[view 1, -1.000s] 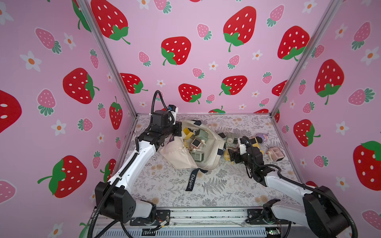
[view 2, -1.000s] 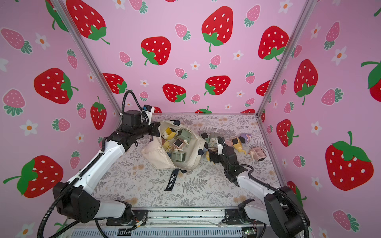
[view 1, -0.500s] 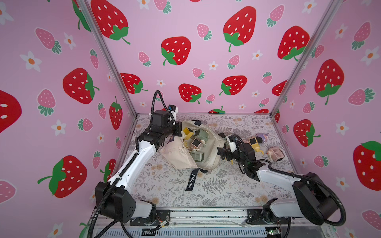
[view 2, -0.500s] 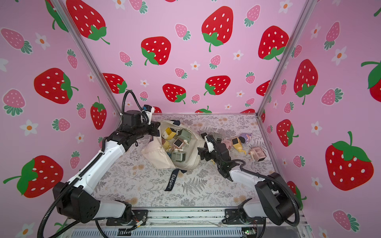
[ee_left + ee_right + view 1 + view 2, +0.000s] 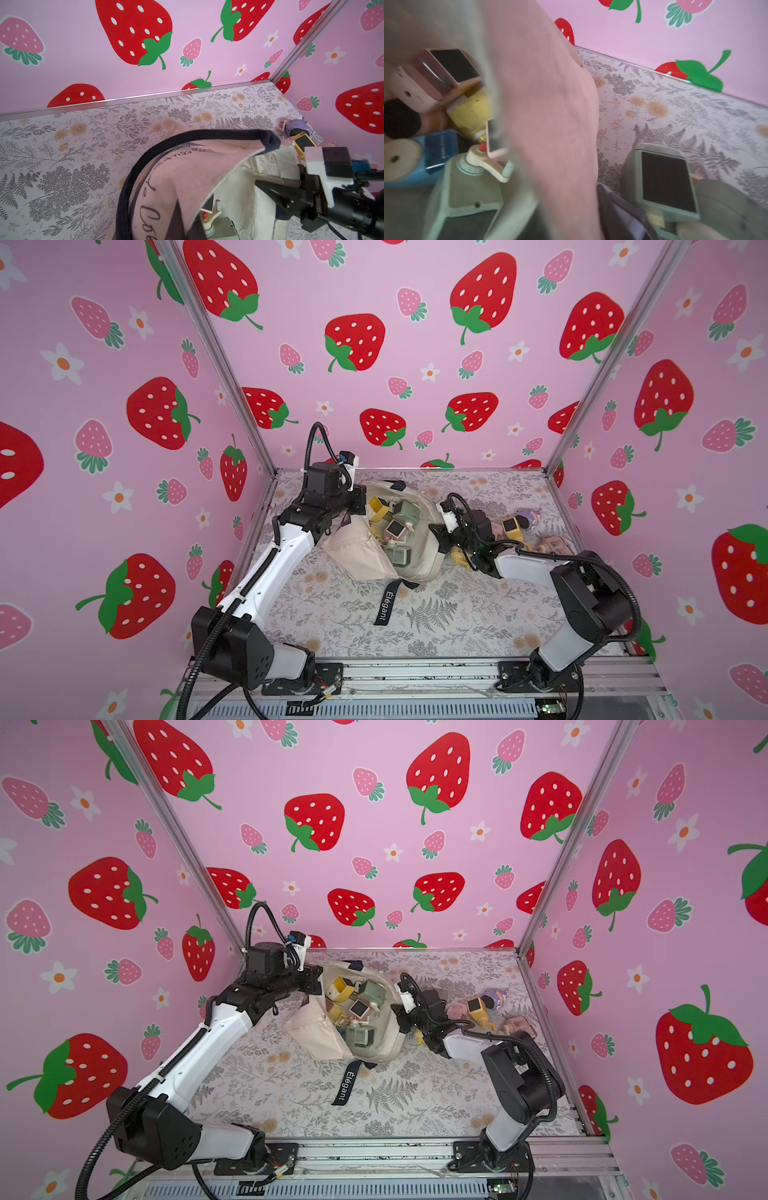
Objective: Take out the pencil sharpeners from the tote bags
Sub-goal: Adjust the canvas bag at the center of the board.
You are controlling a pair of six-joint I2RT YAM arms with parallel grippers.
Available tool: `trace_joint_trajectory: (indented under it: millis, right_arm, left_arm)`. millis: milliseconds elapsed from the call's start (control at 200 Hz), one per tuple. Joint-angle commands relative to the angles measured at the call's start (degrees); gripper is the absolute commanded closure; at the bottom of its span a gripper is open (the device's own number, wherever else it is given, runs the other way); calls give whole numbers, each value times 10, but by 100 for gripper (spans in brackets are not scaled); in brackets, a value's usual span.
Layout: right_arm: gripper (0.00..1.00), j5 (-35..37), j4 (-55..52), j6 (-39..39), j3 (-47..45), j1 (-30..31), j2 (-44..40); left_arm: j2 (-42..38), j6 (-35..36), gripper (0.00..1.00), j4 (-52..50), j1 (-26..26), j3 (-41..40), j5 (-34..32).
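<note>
The cream tote bag (image 5: 357, 556) (image 5: 316, 1031) lies open on the table, with several pencil sharpeners inside: yellow (image 5: 378, 506), sage green (image 5: 405, 510), pink (image 5: 395, 527). My left gripper (image 5: 361, 506) (image 5: 187, 226) is shut on the bag's far left rim and holds it up, with the navy handle (image 5: 187, 137) arching over it. At the bag's right rim my right gripper (image 5: 436, 533) (image 5: 571, 207) has the blurred cloth (image 5: 550, 124) between its closing jaws. In the right wrist view, pink (image 5: 436, 76), yellow (image 5: 471, 110), blue (image 5: 431, 151) and green (image 5: 467, 193) sharpeners lie inside.
Loose sharpeners lie on the table right of the bag: yellow (image 5: 511, 526), purple (image 5: 528, 517), pink (image 5: 555, 545) and a sage one (image 5: 666, 180) close to my right gripper. The black Elegant strap (image 5: 384, 608) trails toward the front. Walls enclose three sides.
My right gripper swung left from the loose sharpeners to the bag's right rim and is closing on the cloth. The left arm and the bag stayed put.
</note>
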Motion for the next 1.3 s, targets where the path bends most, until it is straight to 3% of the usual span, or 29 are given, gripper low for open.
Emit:
trace_joint_trajectory:
  millis: [0,270,435,600,735,885,955,1030,1296]
  right_arm:
    - [82,-56,6,2,5,10,7]
    - [92,-106,-9,-48,3,112,10]
    - [90,-104,-48,-97,30,179,20]
    - [86,-51,-56,-105,34,188,26]
    - [73,-23,-37,-94,11,188,3]
    - [37,12,-27,-87,-12,188,-25]
    - [25,34,-21,-82,-23,188,-37]
    - [20,60,-12,-74,-37,188,-49]
    - [19,227,-5,-29,-86,188,-139]
  left_arm:
    - [5,12,100,11,-1,30,2]
    - [0,13,100,13,-1,26,-1]
    - [1,11,100,13,-1,27,2]
    - [-2,12,100,14,-1,25,1]
    - [0,12,100,15,-1,26,2]
    - [1,10,100,14,-1,27,4]
    - [0,10,100,14,-1,27,4]
    - [1,10,100,14,0,27,4]
    - [3,10,100,14,-2,29,6]
